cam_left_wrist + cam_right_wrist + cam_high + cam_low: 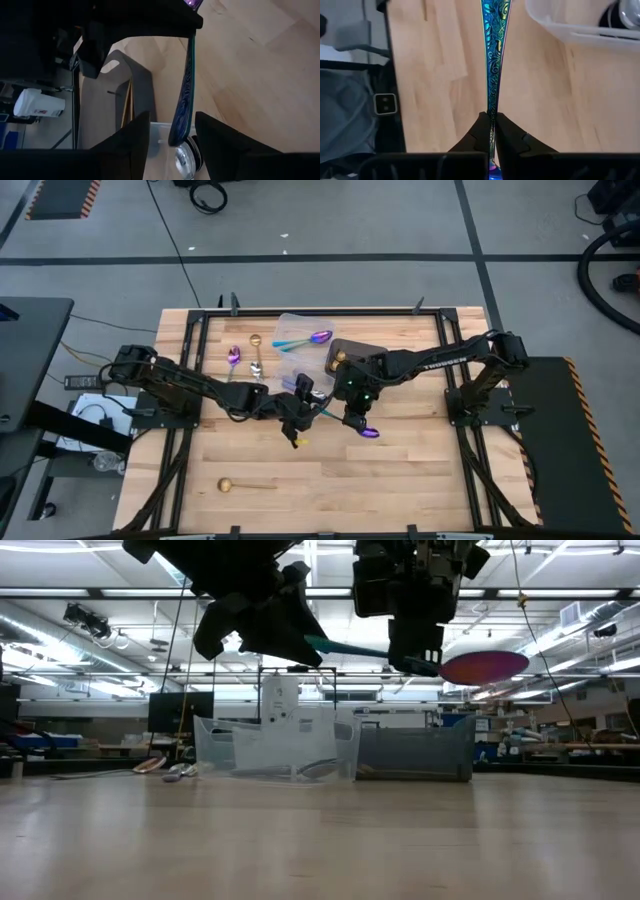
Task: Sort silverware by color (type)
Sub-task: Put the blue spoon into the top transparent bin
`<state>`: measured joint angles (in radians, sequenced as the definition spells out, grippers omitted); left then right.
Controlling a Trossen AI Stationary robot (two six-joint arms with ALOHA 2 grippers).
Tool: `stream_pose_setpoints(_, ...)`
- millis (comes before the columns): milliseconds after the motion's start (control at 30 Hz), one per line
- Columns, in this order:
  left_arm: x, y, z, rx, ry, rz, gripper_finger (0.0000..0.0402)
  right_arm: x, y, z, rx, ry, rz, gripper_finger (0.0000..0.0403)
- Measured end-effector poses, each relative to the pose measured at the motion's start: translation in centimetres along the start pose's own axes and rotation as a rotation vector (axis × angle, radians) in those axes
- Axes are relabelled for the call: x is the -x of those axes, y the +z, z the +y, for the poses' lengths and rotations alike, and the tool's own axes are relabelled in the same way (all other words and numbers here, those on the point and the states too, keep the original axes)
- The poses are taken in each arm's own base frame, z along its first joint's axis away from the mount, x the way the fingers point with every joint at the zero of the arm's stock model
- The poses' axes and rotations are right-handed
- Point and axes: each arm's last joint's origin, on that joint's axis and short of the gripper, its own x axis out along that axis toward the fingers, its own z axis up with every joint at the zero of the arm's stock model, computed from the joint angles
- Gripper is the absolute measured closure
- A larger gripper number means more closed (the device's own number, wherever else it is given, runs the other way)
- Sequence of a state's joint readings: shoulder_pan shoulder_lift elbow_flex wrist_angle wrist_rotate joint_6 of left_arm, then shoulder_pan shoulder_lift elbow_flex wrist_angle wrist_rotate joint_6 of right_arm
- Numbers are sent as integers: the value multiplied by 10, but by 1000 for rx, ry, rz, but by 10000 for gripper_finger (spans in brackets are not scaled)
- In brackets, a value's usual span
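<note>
While the right fingers (492, 131) pinch one iridescent purple-blue, teal-handled metal spoon (493, 60) above the desk (420, 480), the left fingers (170, 137) stand narrowly apart around its handle tip; two gold spoons (243, 484) lie apart.

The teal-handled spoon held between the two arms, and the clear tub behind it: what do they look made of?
The teal-handled spoon looks like metal with an iridescent blue-green coating: a glossy, embossed scroll pattern runs along the handle, and the bowl shines purple. The right end effector is shut on it; the left end effector straddles its handle end. The clear tub looks like thin transparent plastic, since the room shows through its walls.
</note>
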<state>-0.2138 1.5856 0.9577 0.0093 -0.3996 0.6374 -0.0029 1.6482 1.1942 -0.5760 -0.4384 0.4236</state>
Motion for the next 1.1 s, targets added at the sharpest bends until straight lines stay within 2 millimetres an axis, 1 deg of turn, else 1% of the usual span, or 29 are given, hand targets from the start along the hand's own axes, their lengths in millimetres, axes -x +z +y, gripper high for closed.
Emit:
stream_pose_setpoints(200, 1, 1, -1, -47, 0, -9, 239, 0, 2, 1, 6, 18, -18, 385)
stream_pose_setpoints(300, 1, 1, -1, -66, 0, -10, 251, 0, 2, 0, -3, 13, -20, 385)
stream_pose_setpoints(467, -2, 3, -1, -86, 13, -28, 299, 1, 4, 0, -24, 14, -33, 384)
stream_pose_setpoints(733, -13, 1, -9, -188, -13, -21, 387, 1, 5, -1, -54, 15, -42, 384)
stream_pose_setpoints(833, -13, 2, -10, -197, -8, -25, 390, 1, 5, -1, -50, 14, -45, 382)
stream_pose_setpoints(933, -13, 2, -9, -209, 3, -17, 391, 1, 5, -1, -38, 4, -52, 370)
stream_pose_setpoints(1100, -13, 2, -10, -210, 1, -17, 391, 2, 9, 0, -16, -14, -95, 324)
